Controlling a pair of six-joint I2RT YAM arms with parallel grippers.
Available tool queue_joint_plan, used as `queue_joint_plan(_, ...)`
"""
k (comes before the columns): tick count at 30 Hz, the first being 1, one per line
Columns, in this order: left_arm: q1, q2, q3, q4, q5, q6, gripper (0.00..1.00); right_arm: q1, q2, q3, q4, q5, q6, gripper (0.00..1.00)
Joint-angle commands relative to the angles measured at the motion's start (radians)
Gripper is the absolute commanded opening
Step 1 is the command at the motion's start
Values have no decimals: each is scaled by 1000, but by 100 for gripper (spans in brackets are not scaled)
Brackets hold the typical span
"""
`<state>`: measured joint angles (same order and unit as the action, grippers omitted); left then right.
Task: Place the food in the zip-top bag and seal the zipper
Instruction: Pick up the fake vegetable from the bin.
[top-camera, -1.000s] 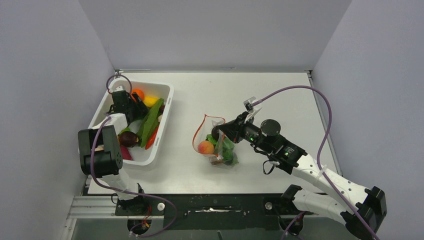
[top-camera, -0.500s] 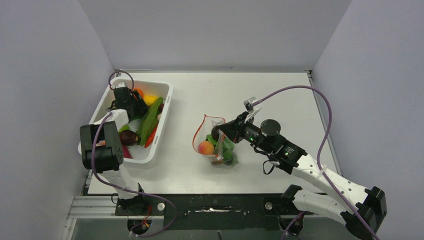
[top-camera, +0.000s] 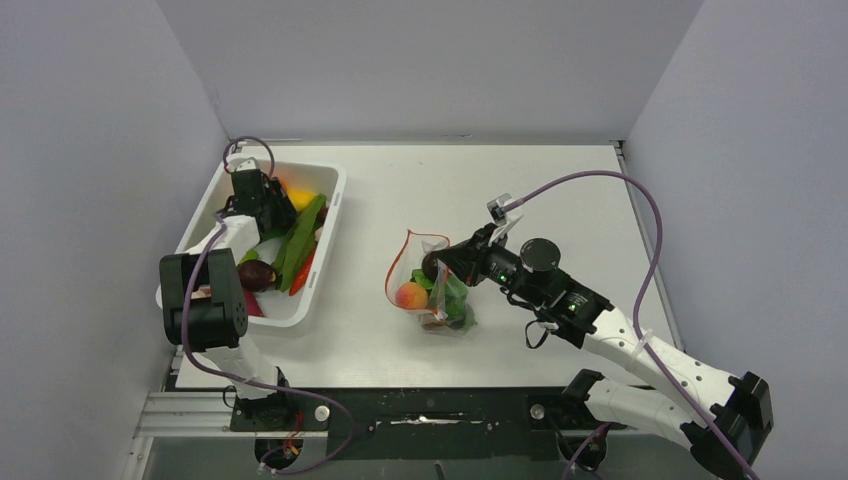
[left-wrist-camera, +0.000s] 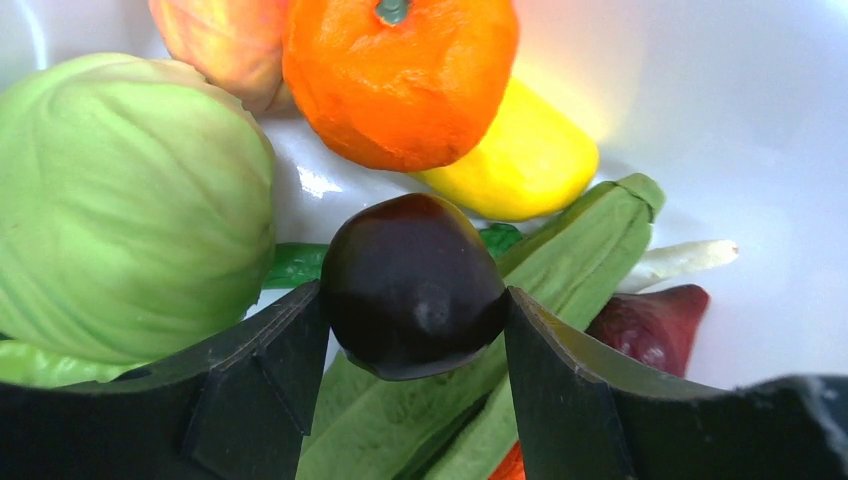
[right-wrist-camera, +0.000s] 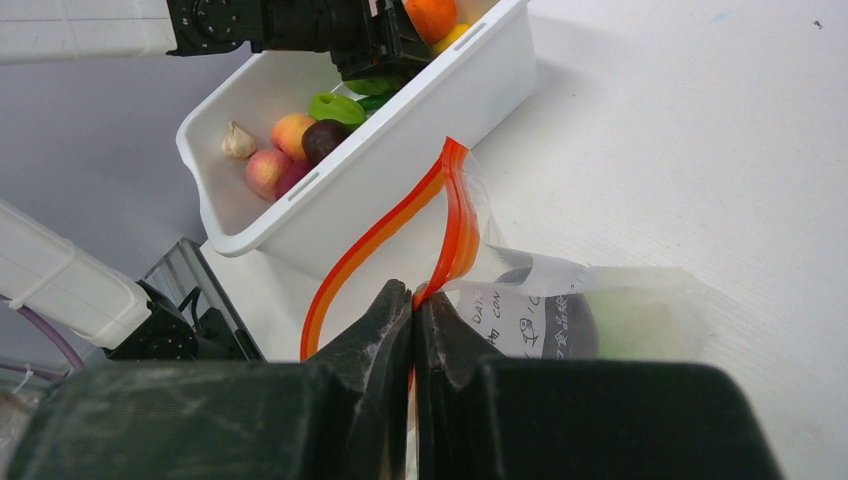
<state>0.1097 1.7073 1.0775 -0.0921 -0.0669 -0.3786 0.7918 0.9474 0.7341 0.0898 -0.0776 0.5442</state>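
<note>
My left gripper (left-wrist-camera: 412, 320) is down in the white bin (top-camera: 335, 195), both fingers pressed against the sides of a dark plum (left-wrist-camera: 412, 285). Round the plum lie an orange (left-wrist-camera: 400, 75), a green lettuce (left-wrist-camera: 130, 200), a yellow piece (left-wrist-camera: 520, 160) and a long green pod (left-wrist-camera: 575, 255). The zip-top bag (top-camera: 430, 290) lies at mid-table with a peach (top-camera: 411, 295) and green food inside. My right gripper (right-wrist-camera: 414, 300) is shut on the bag's red-orange zipper (right-wrist-camera: 450, 220), holding the mouth up and open.
The bin's near end holds peaches, a dark plum and a garlic bulb (right-wrist-camera: 238, 142). A dark red piece (left-wrist-camera: 655, 325) lies right of the pod. The bin's long wall (right-wrist-camera: 400, 150) stands between the bag and the left arm.
The left gripper has moved toward the bin's far end and narrowed its jaws onto the dark plum. The right arm and the bag have not moved.
</note>
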Motion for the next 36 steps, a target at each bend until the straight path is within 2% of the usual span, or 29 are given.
queue_joint_plan(1,-24,-110,17,-4,-54,30,48,0,3,14,112,16,16,0)
queue_joint_plan(14,-41,-298,-104,55,113,-46,45,6,-8,13,92,37,28,0)
queue_joint_plan(21,-64,-424,-127,5,204,-20,45,7,-10,5,77,63,42,0)
queue_joint_plan(29,-166,-582,-151,-102,214,70,44,9,3,7,84,77,56,0)
queue_joint_plan(36,-263,-707,-211,-108,335,8,42,13,28,31,81,52,74,0)
